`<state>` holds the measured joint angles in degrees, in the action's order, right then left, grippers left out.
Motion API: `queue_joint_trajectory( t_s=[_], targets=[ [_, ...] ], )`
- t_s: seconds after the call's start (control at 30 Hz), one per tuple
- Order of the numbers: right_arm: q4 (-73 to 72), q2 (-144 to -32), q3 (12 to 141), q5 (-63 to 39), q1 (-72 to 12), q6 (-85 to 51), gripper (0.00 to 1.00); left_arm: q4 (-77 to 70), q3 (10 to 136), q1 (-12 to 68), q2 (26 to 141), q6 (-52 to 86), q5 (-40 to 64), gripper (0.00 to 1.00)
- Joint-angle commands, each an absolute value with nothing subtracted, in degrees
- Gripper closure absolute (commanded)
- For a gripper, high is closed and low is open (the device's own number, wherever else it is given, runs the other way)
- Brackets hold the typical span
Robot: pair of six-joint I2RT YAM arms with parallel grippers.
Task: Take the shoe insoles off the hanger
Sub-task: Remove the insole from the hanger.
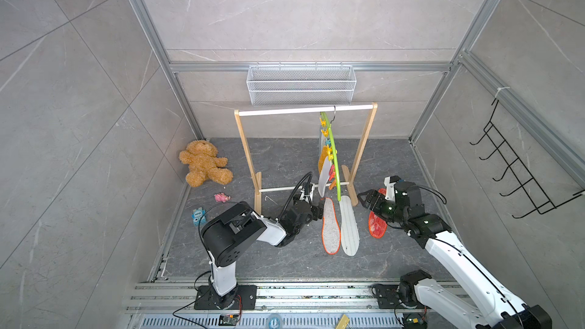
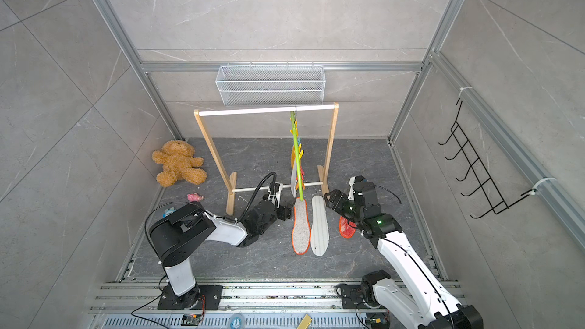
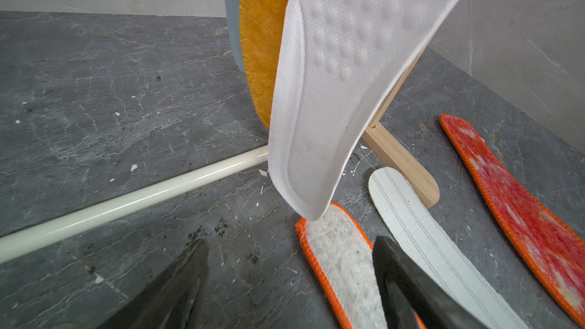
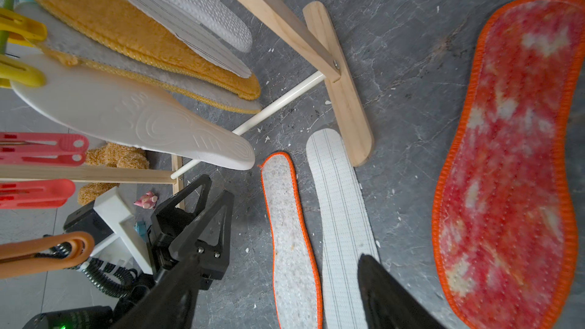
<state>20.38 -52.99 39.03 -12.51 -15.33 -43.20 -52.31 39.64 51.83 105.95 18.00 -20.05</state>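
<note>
Tugging hard could tip the pale wooden rack (image 1: 243, 140) ahead or unhook the curved lime-green plastic hanger (image 1: 335, 156). My left gripper (image 3: 291, 245) and right gripper (image 4: 285, 219) gape empty; the clipped white dimpled insole (image 3: 332, 90) dangles just ahead of the left.

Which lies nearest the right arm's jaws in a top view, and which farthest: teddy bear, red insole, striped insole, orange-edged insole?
1. red insole, partly under that arm.
2. striped insole, next toward the left arm.
3. orange-edged insole, beside it, by the left arm.
4. teddy bear, far left corner.
</note>
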Motion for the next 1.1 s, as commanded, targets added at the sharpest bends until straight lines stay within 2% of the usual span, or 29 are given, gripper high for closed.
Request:
queue_joint_trajectory(
  t_s=[0.0, 0.33, 0.73, 1.07],
  targets=[
    [21.48, -51.95, 39.12, -13.44, -14.89, -42.51, 0.20, -55.02, 42.68, 51.99, 107.87, 17.89, -21.61, 0.17],
    [20.85, -51.77, 38.85, -14.83, -14.42, -43.30, 0.19, -53.14, 48.64, 52.01, 113.92, 19.22, -24.64, 0.22],
    [18.83, -51.94, 38.41, -16.61, -14.32, -45.03, 0.19, -52.82, 50.27, 51.94, 117.41, 21.13, -28.29, 0.27],
    [15.47, -52.69, 38.50, -19.04, -14.33, -47.95, 0.27, -52.69, 50.98, 51.86, 117.38, 20.92, -28.08, 0.48]
  ],
)
